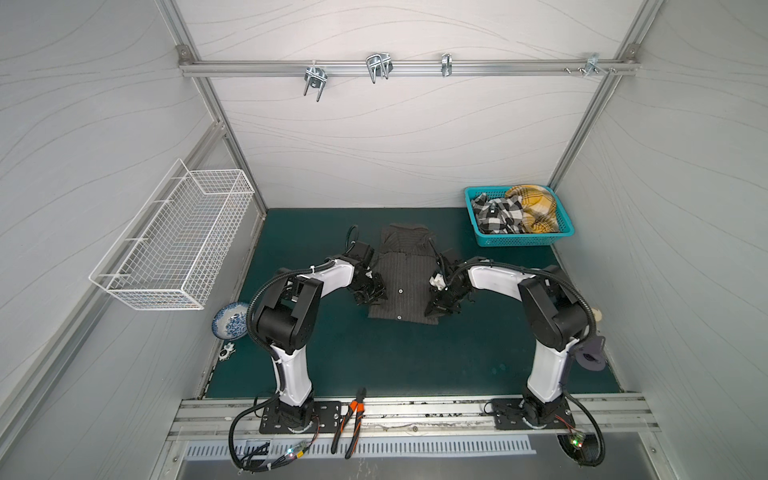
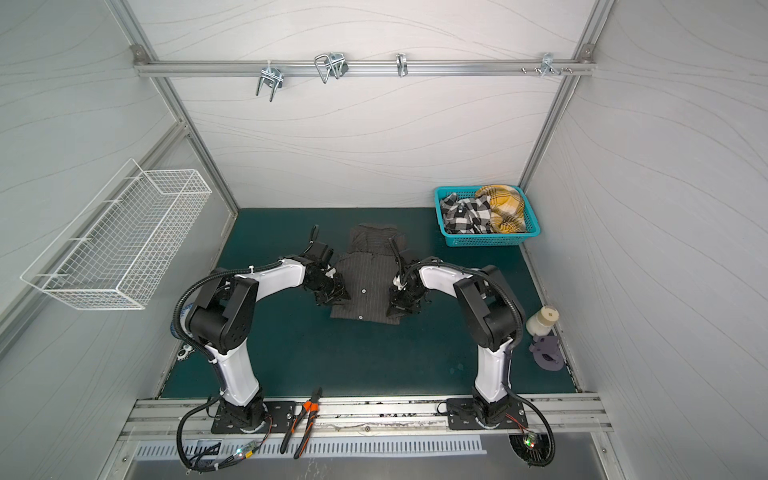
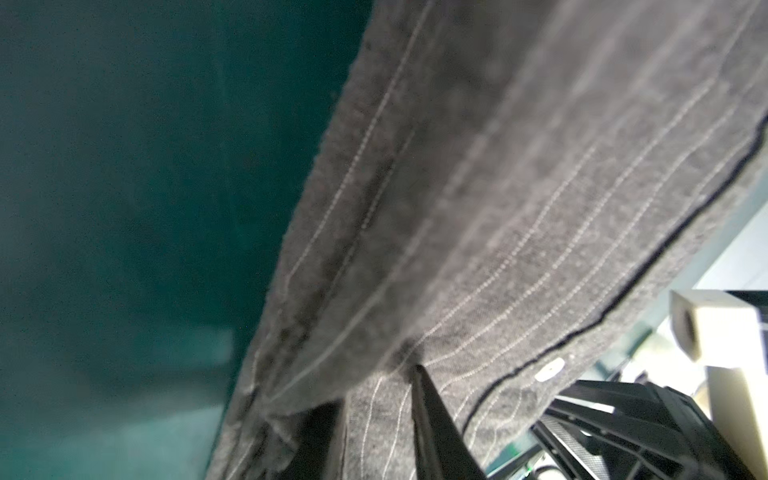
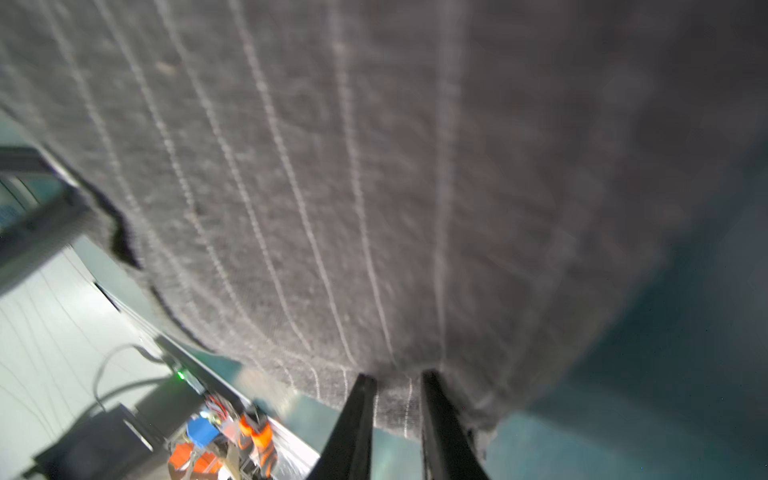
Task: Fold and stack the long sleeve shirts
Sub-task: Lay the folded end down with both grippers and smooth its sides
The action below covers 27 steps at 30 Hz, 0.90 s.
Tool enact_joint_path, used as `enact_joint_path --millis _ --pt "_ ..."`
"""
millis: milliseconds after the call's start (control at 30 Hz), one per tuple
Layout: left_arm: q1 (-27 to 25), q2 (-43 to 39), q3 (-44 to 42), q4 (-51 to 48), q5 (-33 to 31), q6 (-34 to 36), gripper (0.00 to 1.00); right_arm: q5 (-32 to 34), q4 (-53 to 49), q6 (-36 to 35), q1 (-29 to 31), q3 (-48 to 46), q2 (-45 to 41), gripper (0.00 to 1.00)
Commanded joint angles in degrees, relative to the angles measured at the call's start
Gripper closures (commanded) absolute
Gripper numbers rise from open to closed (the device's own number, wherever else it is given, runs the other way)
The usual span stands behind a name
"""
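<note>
Both top views: I see the pinstriped shirt [image 1: 401, 278] [image 2: 365, 286] lying buttoned side up at the centre of the frame on the green table [image 1: 374, 365], with its collar toward the upper edge and its hem toward the lower edge. The left gripper [image 1: 371, 296] sits on the shirt's left edge. The right gripper [image 1: 440, 306] sits at its lower right corner.

Left wrist view: the left gripper [image 3: 374, 415] has its fingers [image 3: 436, 428] pinching a strip of striped cloth. Right wrist view: the right gripper [image 4: 397, 399] does likewise, a small fold of the shirt caught between its dark fingers [image 4: 357, 419].

Upper right of the frame: a teal basket [image 1: 515, 241] of plaid garments stands well apart from the shirt.
</note>
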Motion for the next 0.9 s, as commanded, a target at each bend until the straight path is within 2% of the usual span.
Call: enact_joint_path --millis 0,133,200,267,367,500,633,800,867 --pt "-2.67 -3.58 -5.5 -3.72 0.04 -0.46 0.7 3.11 -3.38 3.93 3.81 -6.01 -4.23 0.78" --pt "-3.23 -14.37 -4.05 -8.4 -1.71 -0.9 0.64 7.05 -8.81 4.68 3.94 -5.84 -14.36 0.71" --pt "-3.19 -16.69 -1.11 -10.15 -3.13 -0.69 0.65 8.16 -10.98 3.61 3.18 -3.19 -15.96 0.69" --pt "-3.24 -14.96 2.11 -11.25 -3.59 0.43 0.69 7.03 -11.53 2.77 2.15 -0.83 -14.58 0.7" --pt "-3.12 -9.06 4.83 -11.34 -2.09 1.36 0.83 4.46 -8.07 3.22 2.26 0.19 -11.47 0.74" --pt "-3.15 -3.44 3.93 -7.48 -0.87 0.19 0.88 4.53 -4.54 4.52 2.73 -0.69 -7.17 0.79" --pt "-3.2 -0.14 1.51 -3.21 0.73 -0.88 0.88 4.09 -0.52 5.55 2.74 -4.27 -3.88 0.79" --pt "-3.94 1.4 0.29 -1.82 2.57 -0.88 0.85 4.17 -0.93 5.97 2.72 -6.11 -2.76 0.8" --pt "-3.94 -2.65 -0.38 -2.65 2.44 -0.79 0.77 5.29 -3.19 5.34 2.66 -5.54 -6.36 0.74"
